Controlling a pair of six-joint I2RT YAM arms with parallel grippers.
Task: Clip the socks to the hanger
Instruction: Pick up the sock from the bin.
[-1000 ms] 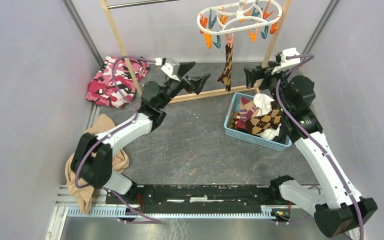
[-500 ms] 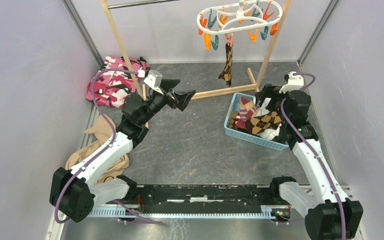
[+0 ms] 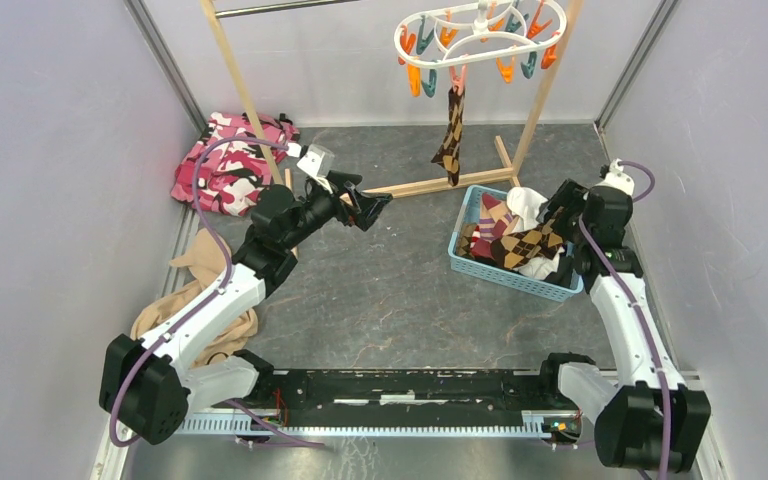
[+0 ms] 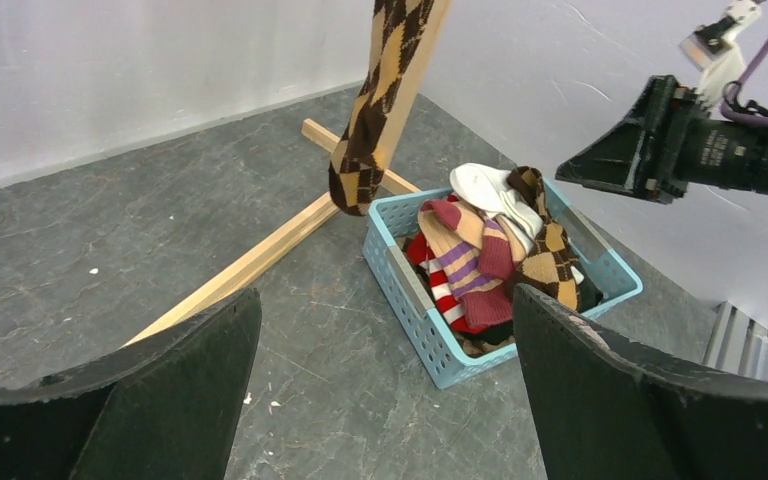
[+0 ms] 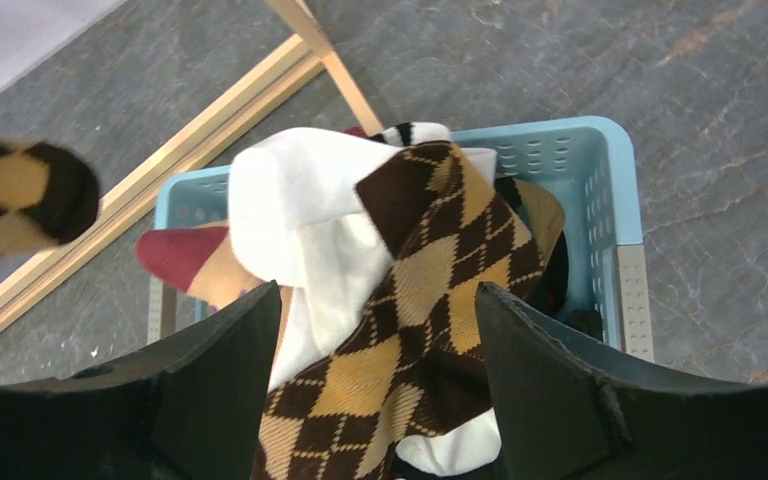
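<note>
Hanger (image 3: 480, 30): white, up on the wooden rack (image 3: 440, 184), rear centre; one argyle sock (image 3: 450, 135) is clipped to it and hangs down. Socks (image 3: 518, 240): heaped in the blue basket (image 3: 510, 277), right of centre, an argyle one on top. Left gripper (image 3: 375, 208): fingers spread wide, empty, in the air left of the basket. Right gripper (image 5: 375, 310): fingers spread over the heap, either side of the top argyle one; contact cannot be told. Camo cloth (image 3: 228, 165), tan garment (image 3: 200, 300): far left.
</note>
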